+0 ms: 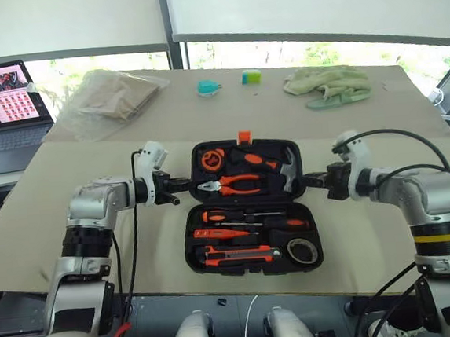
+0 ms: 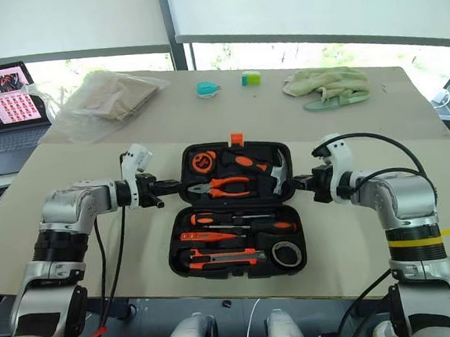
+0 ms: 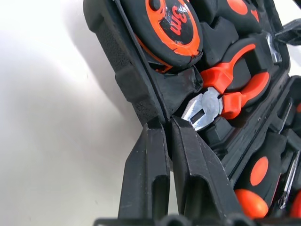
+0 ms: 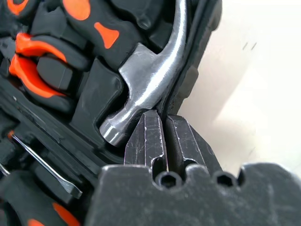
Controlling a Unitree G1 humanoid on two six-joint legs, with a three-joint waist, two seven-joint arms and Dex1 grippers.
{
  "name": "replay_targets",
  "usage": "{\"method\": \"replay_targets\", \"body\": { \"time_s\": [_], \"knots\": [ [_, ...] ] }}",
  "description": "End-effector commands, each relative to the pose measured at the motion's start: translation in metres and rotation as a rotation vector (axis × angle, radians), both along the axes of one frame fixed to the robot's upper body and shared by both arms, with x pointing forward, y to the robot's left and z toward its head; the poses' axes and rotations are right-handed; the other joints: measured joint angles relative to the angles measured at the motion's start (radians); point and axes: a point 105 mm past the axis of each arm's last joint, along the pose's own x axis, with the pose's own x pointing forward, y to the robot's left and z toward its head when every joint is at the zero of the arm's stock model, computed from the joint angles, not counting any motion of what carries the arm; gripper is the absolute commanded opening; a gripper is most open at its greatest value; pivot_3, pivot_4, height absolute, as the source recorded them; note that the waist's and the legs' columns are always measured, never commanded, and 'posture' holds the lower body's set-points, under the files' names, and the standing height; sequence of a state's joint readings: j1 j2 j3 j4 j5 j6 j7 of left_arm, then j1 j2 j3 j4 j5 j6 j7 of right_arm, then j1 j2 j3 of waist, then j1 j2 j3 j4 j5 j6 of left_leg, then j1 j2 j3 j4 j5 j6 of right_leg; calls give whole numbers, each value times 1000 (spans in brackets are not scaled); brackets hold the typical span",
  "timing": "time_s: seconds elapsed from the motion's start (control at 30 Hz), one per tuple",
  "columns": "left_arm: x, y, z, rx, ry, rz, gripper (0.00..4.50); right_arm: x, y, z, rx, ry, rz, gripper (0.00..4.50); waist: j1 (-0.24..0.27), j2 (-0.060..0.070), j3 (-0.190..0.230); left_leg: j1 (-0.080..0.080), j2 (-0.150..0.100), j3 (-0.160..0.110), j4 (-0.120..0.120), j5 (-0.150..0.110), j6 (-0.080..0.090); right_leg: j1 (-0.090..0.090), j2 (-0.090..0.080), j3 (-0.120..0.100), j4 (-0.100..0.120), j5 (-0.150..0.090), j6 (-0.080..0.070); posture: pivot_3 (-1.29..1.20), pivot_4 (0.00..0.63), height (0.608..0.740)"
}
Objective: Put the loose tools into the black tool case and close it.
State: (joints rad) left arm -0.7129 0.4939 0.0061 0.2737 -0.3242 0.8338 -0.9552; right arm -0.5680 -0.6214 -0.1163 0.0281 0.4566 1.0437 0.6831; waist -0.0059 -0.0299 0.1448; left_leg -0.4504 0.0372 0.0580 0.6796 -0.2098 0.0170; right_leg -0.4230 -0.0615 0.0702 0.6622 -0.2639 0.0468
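- left gripper [image 3: 162,127]: fingers pinched tight on the left edge of the black tool case [image 1: 209,253]'s far half, next to the pliers' [image 1: 229,185] steel nose.
- right gripper [image 4: 162,117]: fingers pinched on the right edge of the same half, beside the hammer [image 4: 150,80] head.
- case lies open on the table [image 1: 372,226], orange latch [image 1: 243,137] at the far edge.
- near half holds two black-and-orange screwdrivers [image 1: 245,214], slim orange screwdriver [image 1: 219,234], utility knife [image 1: 236,255], all seated in recesses.
- far half also holds a tape measure [image 3: 171,26].
- beyond: laptop [image 1: 3,109] far left, plastic bag [image 1: 112,95], green cloth [image 1: 330,84].
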Motion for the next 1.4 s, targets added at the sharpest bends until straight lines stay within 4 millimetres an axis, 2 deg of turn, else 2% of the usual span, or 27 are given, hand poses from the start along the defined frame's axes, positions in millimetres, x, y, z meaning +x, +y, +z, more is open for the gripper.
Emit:
{"method": "replay_targets", "body": {
  "time_s": [0.03, 0.27, 0.37, 0.57, 0.7, 0.8, 0.83, 0.87, 1.07, 1.13, 1.17, 1.2, 1.3, 1.37, 1.4],
  "knots": [
    [-7, -34, 40, -38, -322, -120, 8, 2, 10, 48, -41, -316, 48, 0, 4, 0, 0, 0, 0, 0, 0, 0, 0, 0, 0, 0, 0, 0, 0, 0, 150, 740],
    [0, -28, 32, 91, -605, -31, 8, -10, 4, 33, -243, -528, 61, 0, 8, 0, 0, -2, 0, 2, -1, 0, 0, -1, 0, -1, -3, 0, 0, 0, 150, 740],
    [-3, -26, 29, 148, -722, -35, 8, -16, 1, 29, -260, -589, 46, 0, 7, 0, 0, -2, 0, 2, -1, 0, 0, -1, 0, -1, -3, 0, 0, 0, 150, 740],
    [-9, -15, 29, 222, -912, 40, 8, -39, -2, 17, -408, -763, 97, 0, 7, 0, 0, -1, 0, 2, -1, 0, 0, 0, 0, -1, -3, 0, 0, 0, 150, 740],
    [-18, -6, 22, 266, -966, 51, 8, -52, -8, 3, -512, -835, 132, 0, 5, 0, 0, 0, 0, 2, -1, 0, 0, 1, 0, -1, -3, 0, 0, 0, 150, 740],
    [-27, 3, 11, 268, -925, 66, 8, -64, -12, -5, -535, -851, 154, 0, 3, 0, 0, 3, 0, 2, -3, 0, 0, 3, 0, 0, -4, 0, 0, 0, 150, 740],
    [-30, 5, 9, 266, -910, 68, 751, -67, -13, -6, -528, -852, 153, 0, 2, 0, 0, 4, 1, 3, -3, 0, 0, 4, 0, 0, -4, 0, 0, 0, 150, 740],
    [-33, 7, 8, 266, -904, 74, 944, -70, -14, -5, -525, -854, 151, 769, 1, 0, 0, 5, 1, 3, -4, 0, 0, 5, 0, 0, -4, 0, 0, 0, 150, 740],
    [-50, 40, 10, 275, -775, 158, 3107, -100, -25, 11, -523, -835, 152, 2695, -1, 0, 0, 10, 2, 2, -3, 0, 0, 10, 0, 0, -4, 0, 0, 0, 150, 740],
    [-59, 57, 15, 272, -675, 161, 3829, -118, -33, 12, -482, -722, 178, 3398, -1, 0, 0, 12, 4, 2, -3, 0, 0, 12, 0, -1, -5, 0, 0, 0, 150, 740],
    [-62, 69, 17, 297, -627, 152, 4208, -136, -37, 7, -445, -612, 234, 3743, -1, 0, 0, 12, 6, 1, -3, 0, 0, 13, 1, -1, -5, 0, 0, 0, 150, 740],
    [-62, 79, 18, 315, -581, 150, 4459, -153, -37, 1, -405, -508, 288, 3810, 2, 0, 0, 16, 7, 2, -4, 0, 0, 17, 1, -2, -6, -1, -1, 0, 150, 740],
    [-53, 90, 20, 335, -511, 116, 4459, -190, -25, -10, -318, -313, 448, 3810, 8, -2, 1, 27, 8, 3, -10, -1, -1, 27, 1, -3, -9, -3, -4, 0, 150, 740],
    [-39, 90, 23, 356, -515, 83, 4500, -202, -16, -15, -290, -266, 518, 3219, 12, -3, 1, 36, 10, 3, -12, -1, -1, 35, 2, -5, -16, -9, -4, 0, 150, 740],
    [-29, 88, 26, 358, -524, 74, 4217, -204, -12, -18, -285, -245, 543, 2945, 12, -3, 1, 37, 11, 3, -12, -2, -3, 36, 1, -4, -16, -12, -5, 0, 150, 740]
  ]
}}
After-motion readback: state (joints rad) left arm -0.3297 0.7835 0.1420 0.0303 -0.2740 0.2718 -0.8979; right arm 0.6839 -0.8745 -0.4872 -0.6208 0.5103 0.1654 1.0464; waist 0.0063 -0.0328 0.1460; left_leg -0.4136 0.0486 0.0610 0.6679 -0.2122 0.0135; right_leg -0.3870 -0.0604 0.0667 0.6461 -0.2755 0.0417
